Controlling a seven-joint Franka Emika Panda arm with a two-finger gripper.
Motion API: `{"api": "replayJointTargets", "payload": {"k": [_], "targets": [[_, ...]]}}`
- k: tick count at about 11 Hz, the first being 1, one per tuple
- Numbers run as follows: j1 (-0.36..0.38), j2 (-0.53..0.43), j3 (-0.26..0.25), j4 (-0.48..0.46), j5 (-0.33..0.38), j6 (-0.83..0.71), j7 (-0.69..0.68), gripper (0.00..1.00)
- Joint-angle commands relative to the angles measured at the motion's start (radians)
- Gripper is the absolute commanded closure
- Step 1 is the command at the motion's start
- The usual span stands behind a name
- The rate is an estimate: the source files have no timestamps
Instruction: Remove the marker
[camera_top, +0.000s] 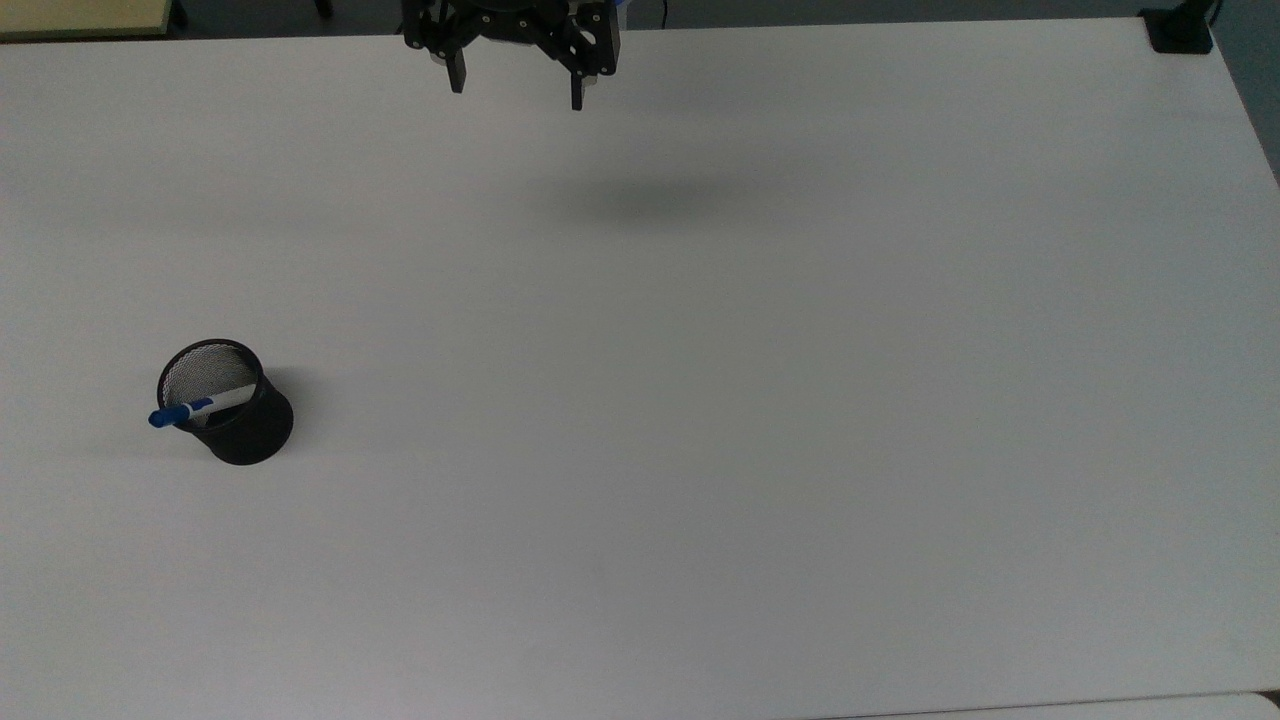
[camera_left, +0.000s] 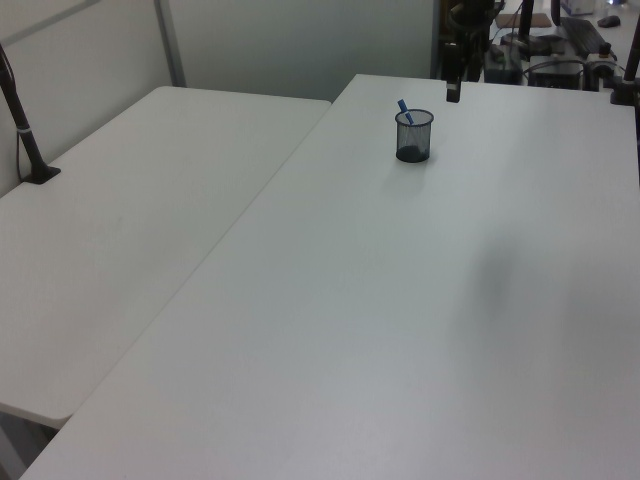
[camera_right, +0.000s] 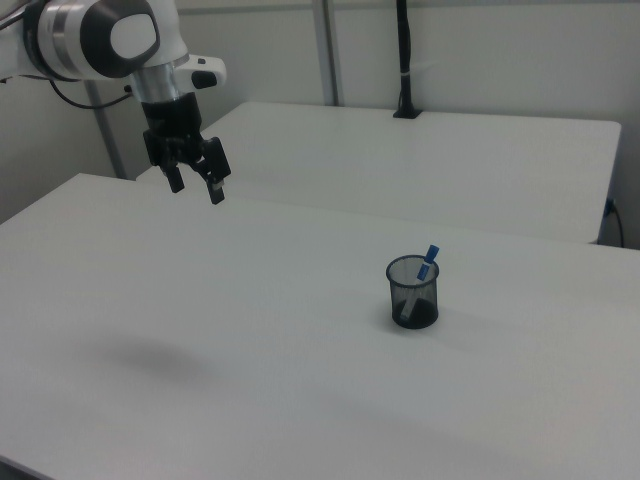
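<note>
The marker (camera_top: 195, 407) stands tilted inside a black mesh cup (camera_top: 245, 425), with its blue cap poking over the rim toward the top view's left. The cup sits on the white table (camera_top: 700, 400), near the top view's left side. The marker (camera_right: 430, 257) and cup (camera_right: 412, 300) also appear in the right view, and the marker (camera_left: 403, 108) and cup (camera_left: 413, 140) in the left view. My gripper (camera_top: 517, 92) hangs open and holds nothing. It is high over the table's far edge, well away from the cup. In the right view the gripper (camera_right: 197, 192) is far to the cup's left.
A second white table (camera_right: 450, 160) adjoins this one. A black clamp post (camera_right: 405, 60) stands on its far edge. Another black clamp (camera_top: 1180, 30) sits at the top view's upper right corner. Desk clutter (camera_left: 560, 50) lies beyond the table in the left view.
</note>
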Motion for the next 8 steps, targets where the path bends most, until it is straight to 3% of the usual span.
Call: {"api": "replayJointTargets", "payload": {"k": [1,8], "targets": [[0.011,-0.022,-0.013,-0.012,0.000,-0.019,0.000,0.00],[0.010,-0.016,-0.018,-0.011,0.000,-0.010,-0.003,0.00]]}}
